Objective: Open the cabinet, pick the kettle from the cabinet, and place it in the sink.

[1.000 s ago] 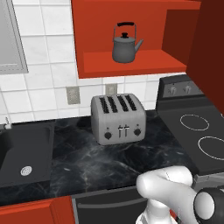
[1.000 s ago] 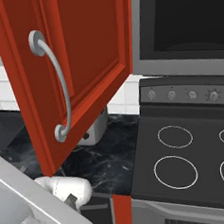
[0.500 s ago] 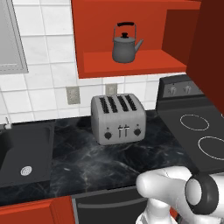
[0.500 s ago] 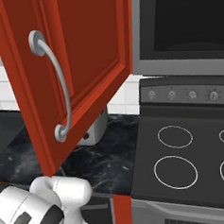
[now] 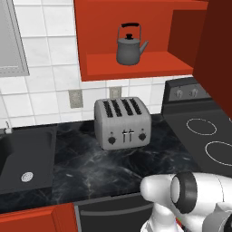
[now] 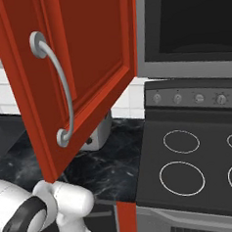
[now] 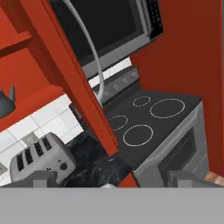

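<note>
The red cabinet (image 5: 136,63) stands open, and its door (image 6: 85,66) with the long silver handle (image 6: 62,87) is swung out toward me. On the red shelf the dark grey kettle (image 5: 130,45) stands upright, spout to the right. In the hand view only the kettle (image 7: 5,103) edge shows at far left, past the door's edge (image 7: 74,87). The black sink (image 5: 25,158) lies at the counter's left end. My gripper (image 7: 112,180) is open and holds nothing; it is raised in front of the cabinet, at about the kettle's height. The fingertips (image 7: 41,178) stand wide apart.
A silver four-slot toaster (image 5: 122,122) stands on the black marble counter (image 5: 90,167) under the cabinet. The stove (image 6: 199,161) is at right with a microwave (image 6: 190,24) above it. The open door overhangs the counter between toaster and stove.
The arm's lower links have swung at the bottom of both base views. The door, the kettle and the toaster have stayed put, and the gripper has stayed open.
</note>
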You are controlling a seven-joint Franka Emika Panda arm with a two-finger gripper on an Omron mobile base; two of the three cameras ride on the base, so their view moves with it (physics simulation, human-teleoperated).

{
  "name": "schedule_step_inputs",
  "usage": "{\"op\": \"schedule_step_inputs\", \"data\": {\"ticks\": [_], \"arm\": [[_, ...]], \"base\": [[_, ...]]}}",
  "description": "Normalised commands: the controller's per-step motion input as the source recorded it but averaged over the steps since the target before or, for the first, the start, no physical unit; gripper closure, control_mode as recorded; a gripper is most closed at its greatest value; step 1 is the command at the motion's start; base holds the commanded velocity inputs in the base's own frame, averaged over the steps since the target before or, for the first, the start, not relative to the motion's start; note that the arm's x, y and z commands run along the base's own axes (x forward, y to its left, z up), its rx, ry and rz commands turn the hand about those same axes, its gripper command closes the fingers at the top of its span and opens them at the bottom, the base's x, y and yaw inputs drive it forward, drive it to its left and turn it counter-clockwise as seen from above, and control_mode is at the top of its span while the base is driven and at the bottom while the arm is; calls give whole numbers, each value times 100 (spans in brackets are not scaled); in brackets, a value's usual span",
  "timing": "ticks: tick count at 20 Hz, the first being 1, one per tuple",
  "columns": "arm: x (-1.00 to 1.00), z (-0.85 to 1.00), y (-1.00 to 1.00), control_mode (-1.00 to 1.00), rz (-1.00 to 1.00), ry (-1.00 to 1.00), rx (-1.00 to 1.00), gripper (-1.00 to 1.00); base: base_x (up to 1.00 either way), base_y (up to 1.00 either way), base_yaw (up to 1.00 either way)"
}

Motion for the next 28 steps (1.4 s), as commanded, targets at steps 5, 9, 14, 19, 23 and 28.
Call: {"op": "schedule_step_inputs", "data": {"ticks": [5,9,14,19,23,28], "arm": [[-1,28,42,-100,-6,21,0,-100],[11,30,34,-100,-5,19,2,-100],[30,25,27,-100,-2,14,2,-100],[52,12,6,-100,4,8,11,-100],[43,-4,0,-100,25,-12,11,-100],[43,-15,0,-100,29,-33,5,-100]], "base": [[0,0,0],[0,0,0],[0,0,0],[0,0,0],[0,0,0],[0,0,0]]}}
